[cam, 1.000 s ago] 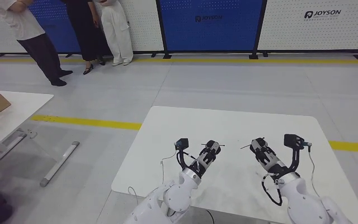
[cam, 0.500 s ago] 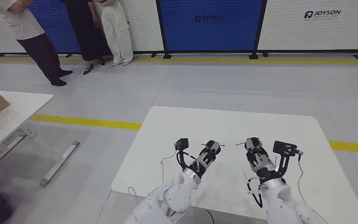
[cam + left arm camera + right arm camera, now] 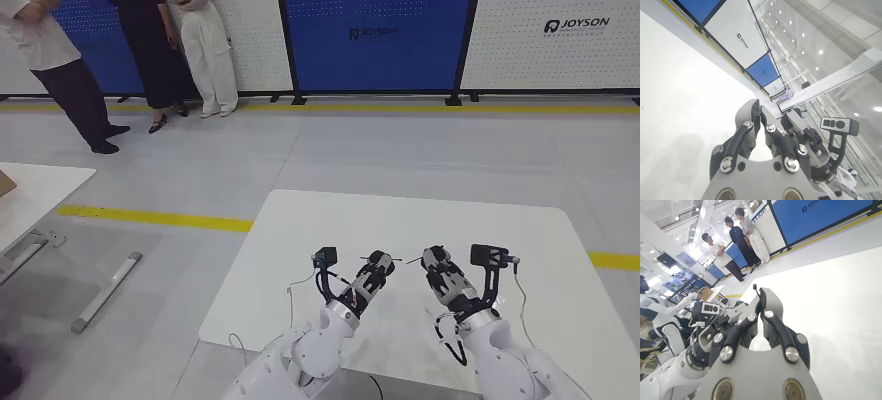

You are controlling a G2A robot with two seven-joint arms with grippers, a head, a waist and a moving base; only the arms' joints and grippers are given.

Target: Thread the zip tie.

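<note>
In the top view both arms hover over the near part of the white table (image 3: 420, 215), their tips a short gap apart. My left gripper (image 3: 381, 262) is shut on a thin black zip tie end that sticks out sideways, and a small black stub (image 3: 755, 113) shows between its fingers (image 3: 751, 106). My right gripper (image 3: 430, 257) is shut on a black zip tie strip, and the square head (image 3: 754, 286) pokes out past its fingertips (image 3: 770, 294). Whether the two pieces belong to one tie cannot be told. Each wrist view shows the other gripper close beside its own.
The table's left edge (image 3: 235, 280) and near edge lie close to the arms. A second white table (image 3: 40, 190) stands far left across the floor. Blue and white panels (image 3: 375, 45) line the back.
My right gripper has moved left with its zip tie piece, closing much of the gap to my left gripper. The left arm has kept still.
</note>
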